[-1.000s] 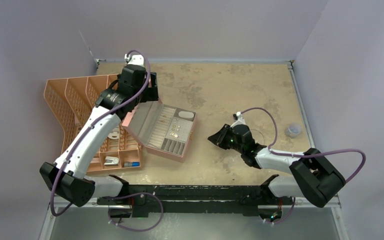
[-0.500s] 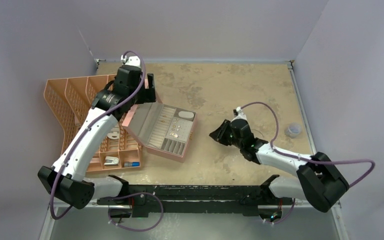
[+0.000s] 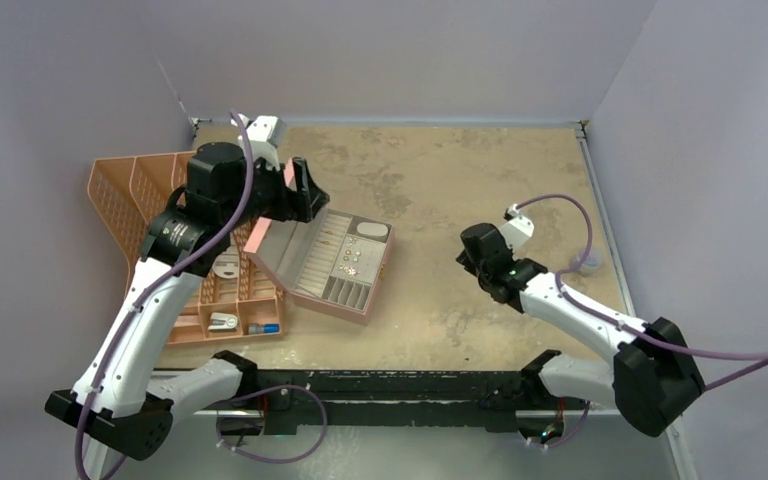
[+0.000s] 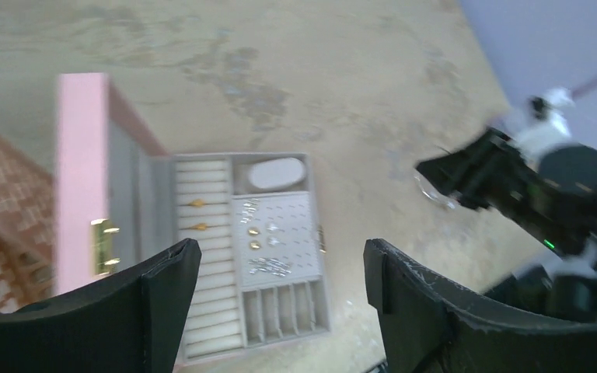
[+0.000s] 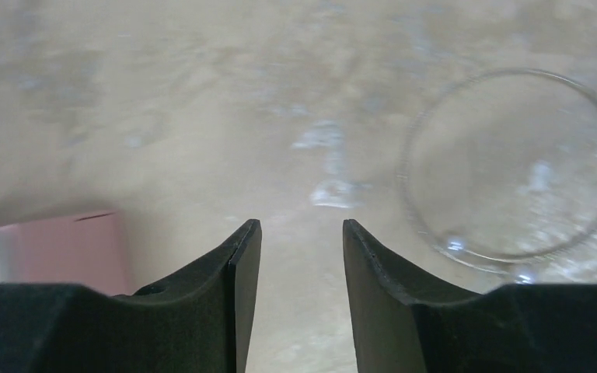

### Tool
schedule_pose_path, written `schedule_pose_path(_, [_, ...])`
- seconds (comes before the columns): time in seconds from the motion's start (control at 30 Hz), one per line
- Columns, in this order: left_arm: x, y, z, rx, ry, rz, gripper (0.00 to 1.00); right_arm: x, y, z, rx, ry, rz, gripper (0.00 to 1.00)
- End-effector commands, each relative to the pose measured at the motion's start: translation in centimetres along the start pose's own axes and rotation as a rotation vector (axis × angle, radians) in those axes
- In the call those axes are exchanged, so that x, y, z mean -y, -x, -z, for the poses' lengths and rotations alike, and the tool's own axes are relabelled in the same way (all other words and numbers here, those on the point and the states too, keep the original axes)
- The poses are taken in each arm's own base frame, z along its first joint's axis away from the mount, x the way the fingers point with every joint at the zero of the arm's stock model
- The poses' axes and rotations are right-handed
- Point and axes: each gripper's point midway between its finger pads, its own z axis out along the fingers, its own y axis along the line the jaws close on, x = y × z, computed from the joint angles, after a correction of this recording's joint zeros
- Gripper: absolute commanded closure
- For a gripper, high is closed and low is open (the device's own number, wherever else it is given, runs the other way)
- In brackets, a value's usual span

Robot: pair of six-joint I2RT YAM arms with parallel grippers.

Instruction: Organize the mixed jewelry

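Note:
The pink jewelry box (image 3: 332, 258) lies open, its lid (image 4: 85, 171) upright on the left. Gold studs (image 4: 253, 231) and small silvery pieces (image 4: 270, 266) sit on its grey pad, and two gold pieces (image 4: 197, 204) lie in the ring rolls. My left gripper (image 3: 303, 195) hovers above the box by the lid, open and empty; in its wrist view (image 4: 280, 249) the jaws stand wide apart. My right gripper (image 3: 470, 246) is low over the bare table right of the box, open and empty (image 5: 301, 229). A thin silvery hoop (image 5: 417, 136) lies flat on the table just right of it.
A pink mesh organizer (image 3: 135, 205) stands at the left, holding white clips (image 3: 222, 321) and a blue-capped tube (image 3: 265, 328). A small clear cup (image 3: 587, 262) sits near the right wall. Grey walls close in the table at the back and sides.
My left wrist has swung up and to the left, its fingers still by the lid. My right gripper has pulled back to the right, away from the box, and turned.

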Motion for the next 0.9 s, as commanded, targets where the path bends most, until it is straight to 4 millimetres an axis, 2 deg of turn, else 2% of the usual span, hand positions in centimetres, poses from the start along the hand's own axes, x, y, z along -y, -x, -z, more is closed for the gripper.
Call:
schedule_pose_path(0.0, [6.2,-1.4,0.8,-0.051,-0.388,-0.045,0.24,5.5,-0.2,-0.3,0.020,-0.268,-0.051,0.53])
schedule_pose_path(0.1, [8.0,-2.7,1.3,-0.091,-0.525,-0.023,0.26,6.5,-1.0,-0.7,-0.010,-0.315,-0.071,0.51])
schedule_pose_path(0.2, [8.7,-4.1,1.0,-0.124,-0.592,0.003,0.27,6.9,-1.5,-1.5,-0.033,-0.337,-0.064,0.51])
schedule_pose_path(0.3, [8.6,-5.0,0.6,-0.145,-0.599,0.018,0.28,7.2,-1.7,-2.3,-0.045,-0.351,-0.053,0.51])
schedule_pose_path(0.47, [8.4,-5.9,0.2,-0.160,-0.603,0.024,0.28,8.0,-0.8,-3.7,-0.025,-0.385,-0.007,0.52])
schedule_pose_path(0.6, [8.0,-6.5,-0.2,-0.174,-0.593,0.025,0.28,7.9,-2.3,-4.3,-0.109,-0.370,0.023,0.57])
schedule_pose_path(0.87, [7.7,-7.7,-1.3,-0.191,-0.595,0.034,0.29,6.7,-4.1,-3.9,-0.224,-0.291,0.055,0.61])
